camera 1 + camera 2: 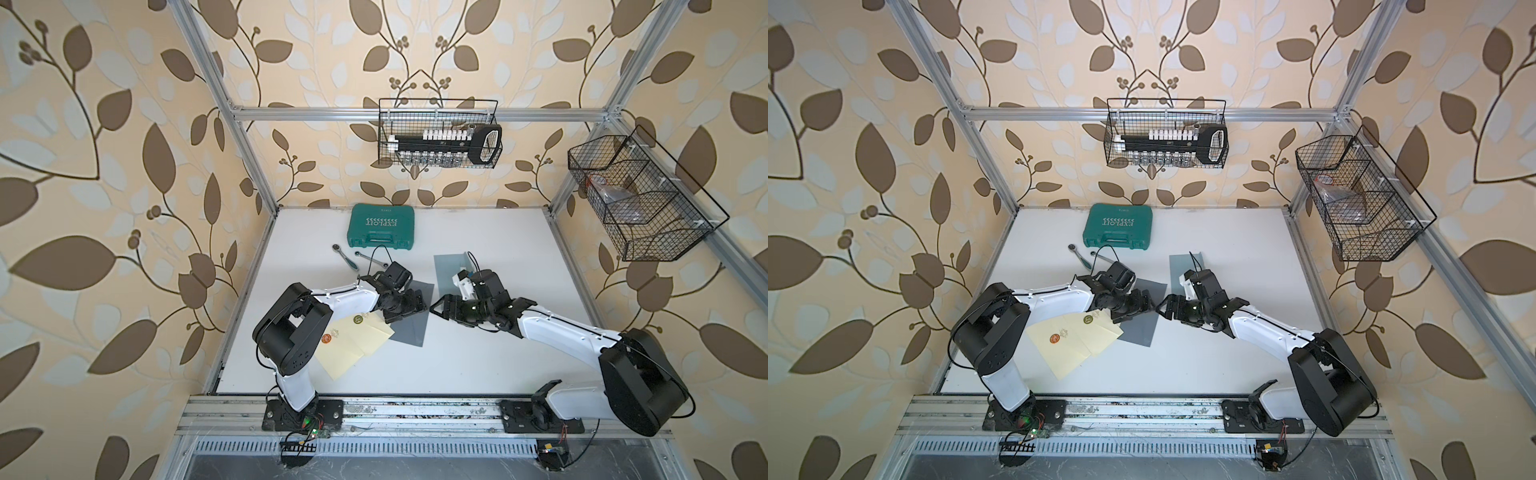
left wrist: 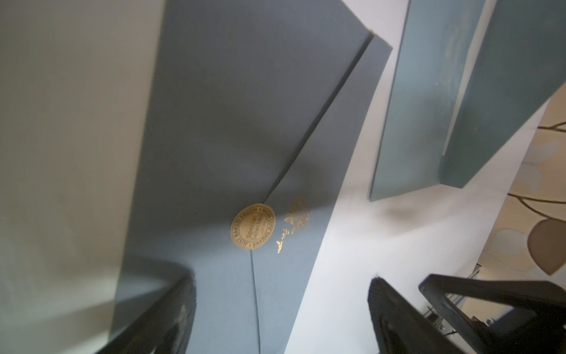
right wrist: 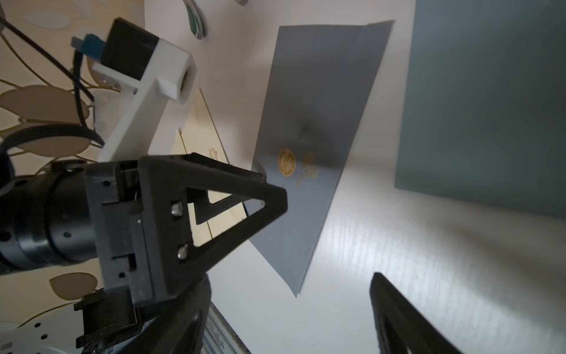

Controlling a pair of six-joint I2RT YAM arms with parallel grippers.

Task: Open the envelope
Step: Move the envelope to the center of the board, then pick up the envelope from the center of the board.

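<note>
both grippers wide open and empty at a sealed grey envelope

nearest the front edge of the white table [image 1: 478,353], two cream envelopes [image 1: 353,340] overlap beside the left arm. just past them the grey envelope [image 1: 409,328] lies flat, flap down, with a round gold seal [image 2: 253,226] on the flap's tip. the left gripper [image 1: 405,309] hangs over its far half, jaws spread wide with nothing between them; whether a fingertip touches the paper i cannot tell. the right gripper [image 1: 436,309] points at it from the other side, just off the envelope's edge, jaws likewise wide and holding nothing. farther back are a second grey-green envelope [image 1: 446,270], a ratchet, a wrench, a green tool case [image 1: 381,227], and a wire basket [image 1: 440,133] on the back rail.
</note>
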